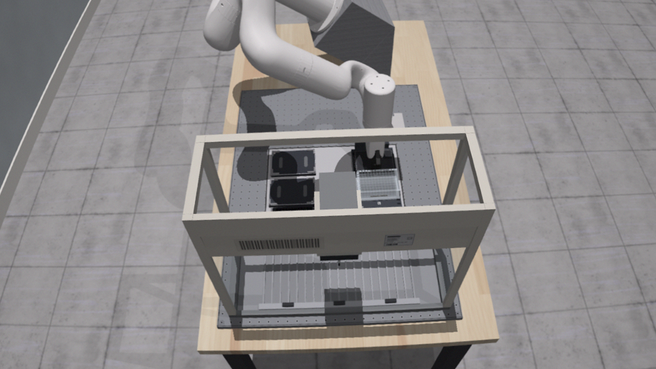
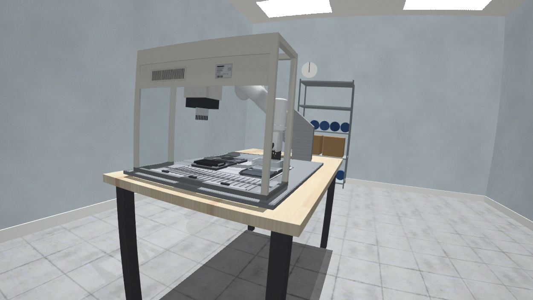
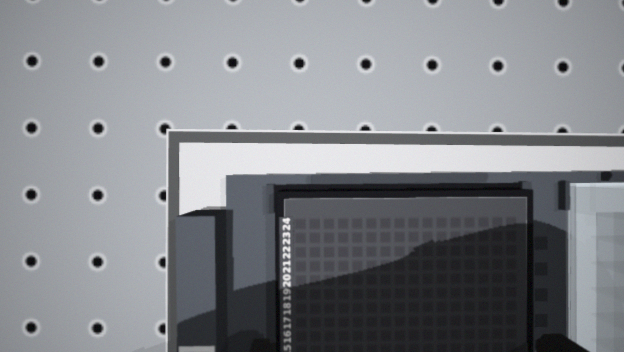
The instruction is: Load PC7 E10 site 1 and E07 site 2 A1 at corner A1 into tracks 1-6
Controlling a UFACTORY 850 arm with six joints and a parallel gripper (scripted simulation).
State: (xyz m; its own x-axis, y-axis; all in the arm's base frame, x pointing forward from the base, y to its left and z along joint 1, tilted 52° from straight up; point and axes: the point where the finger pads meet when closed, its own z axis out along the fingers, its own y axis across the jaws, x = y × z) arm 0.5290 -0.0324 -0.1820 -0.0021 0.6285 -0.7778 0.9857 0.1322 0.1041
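The plate carrier PC7 lies on the pale apron in front of the rails, at the right in the top view. The dark 384-well plate E10 point(image 3: 405, 270) sits on the site beside the carrier's handle point(image 3: 196, 280). The clear deep-well block E07 point(image 1: 379, 183) sits on the site after it, and the third site point(image 1: 380, 202) is bare. My gripper point(image 1: 374, 157) is open, low over E10 with a finger at each long side. It also shows in the exterior view point(image 2: 275, 153). Two dark nests point(image 1: 291, 177) stand empty at the left. I cannot see E01 or its nest behind the frame beam.
The instrument's beige frame point(image 1: 336, 218) spans the deck, and its pipetting head point(image 2: 202, 102) hangs over the rails point(image 1: 339, 281). Three dark, unlit lamps point(image 1: 338, 303) sit behind the tracks. The perforated grey baseplate point(image 3: 300, 65) surrounds the apron.
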